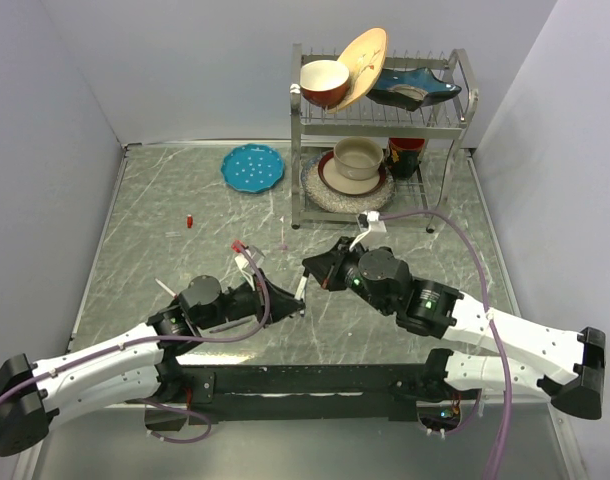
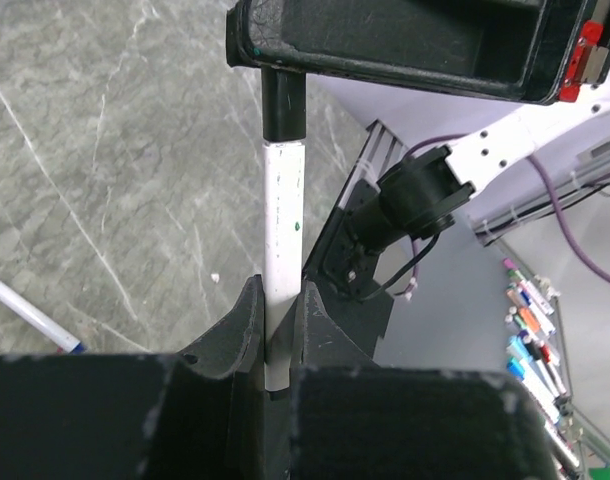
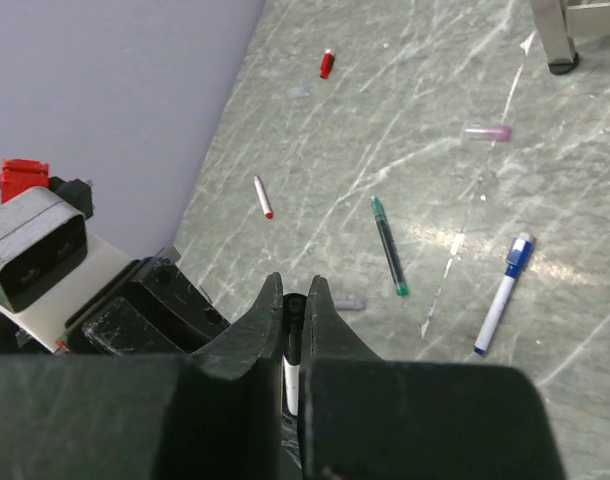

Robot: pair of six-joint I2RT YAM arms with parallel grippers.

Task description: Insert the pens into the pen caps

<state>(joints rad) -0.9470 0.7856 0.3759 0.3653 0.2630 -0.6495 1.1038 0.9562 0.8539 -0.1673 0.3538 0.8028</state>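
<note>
A small red pen cap lies alone at the left on the grey marble table. The left gripper has its two fingers pressed tight on a thin white-barrelled pen. The far end of this pen sits in a short black pen cap. The right gripper is closed on that cap. On the table lie, apart from each other, a white pen with red end, a dark green pen and a white pen with blue cap.
</note>
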